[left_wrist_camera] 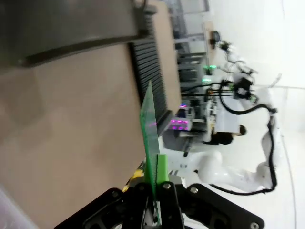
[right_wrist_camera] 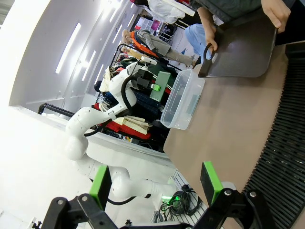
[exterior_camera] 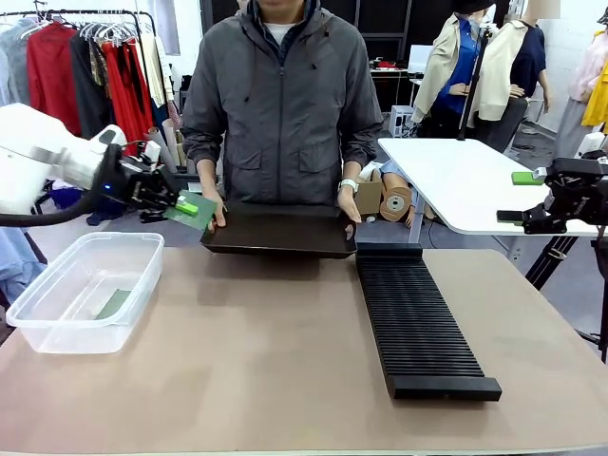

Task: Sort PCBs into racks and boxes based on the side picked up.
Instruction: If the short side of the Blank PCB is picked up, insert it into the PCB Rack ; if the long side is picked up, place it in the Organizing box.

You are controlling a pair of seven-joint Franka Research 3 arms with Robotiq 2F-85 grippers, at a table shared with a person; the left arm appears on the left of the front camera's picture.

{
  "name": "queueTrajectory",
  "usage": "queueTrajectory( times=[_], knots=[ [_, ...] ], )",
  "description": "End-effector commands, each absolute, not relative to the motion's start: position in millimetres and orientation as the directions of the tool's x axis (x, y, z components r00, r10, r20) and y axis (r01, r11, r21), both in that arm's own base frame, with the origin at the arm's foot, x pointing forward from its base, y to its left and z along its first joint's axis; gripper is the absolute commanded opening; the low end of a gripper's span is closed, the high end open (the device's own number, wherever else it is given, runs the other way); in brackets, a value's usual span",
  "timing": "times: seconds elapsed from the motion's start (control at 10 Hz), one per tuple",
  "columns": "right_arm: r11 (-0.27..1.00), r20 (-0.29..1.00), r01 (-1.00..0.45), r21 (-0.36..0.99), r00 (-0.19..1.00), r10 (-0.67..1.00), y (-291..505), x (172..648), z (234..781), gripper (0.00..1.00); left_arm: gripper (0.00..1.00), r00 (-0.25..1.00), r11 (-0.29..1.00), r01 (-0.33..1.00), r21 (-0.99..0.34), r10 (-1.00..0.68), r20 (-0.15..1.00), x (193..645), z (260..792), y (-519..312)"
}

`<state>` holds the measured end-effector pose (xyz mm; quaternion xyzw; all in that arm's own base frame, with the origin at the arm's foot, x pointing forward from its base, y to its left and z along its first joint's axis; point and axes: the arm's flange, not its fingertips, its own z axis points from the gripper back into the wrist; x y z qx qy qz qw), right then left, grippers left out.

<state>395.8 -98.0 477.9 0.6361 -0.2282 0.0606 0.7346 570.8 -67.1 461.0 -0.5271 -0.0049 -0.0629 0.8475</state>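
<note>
My left gripper [exterior_camera: 183, 203] is shut on a green PCB [exterior_camera: 197, 212], holding it in the air off the far right corner of the clear box [exterior_camera: 57, 318], close to the person's hand. In the left wrist view the PCB [left_wrist_camera: 150, 129] stands edge-on between the green pads [left_wrist_camera: 162, 169]. A second, darker PCB [exterior_camera: 114, 304] lies flat inside the box. The long black slotted rack [exterior_camera: 418, 323] lies right of centre. My right gripper [exterior_camera: 518, 198] hovers at the far right, off the table, open and empty [right_wrist_camera: 157, 183].
A person at the far side holds a flat black tray [exterior_camera: 280, 231] with both hands, its edge just above the table. A white side table [exterior_camera: 456, 180] stands behind the right gripper. Bare brown tabletop [exterior_camera: 266, 361] lies between box and rack.
</note>
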Motion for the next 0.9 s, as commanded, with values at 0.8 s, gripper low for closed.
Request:
queueTrajectory(
  times=[0.8],
  knots=[
    [0.178,0.42,-0.389,0.904,0.885,-0.199,-98.2,394.8,479.6,1.0,0.0,0.998,0.867,0.057,-0.495,-0.07,-0.008,563.4,497.4,21.3]
  ],
)
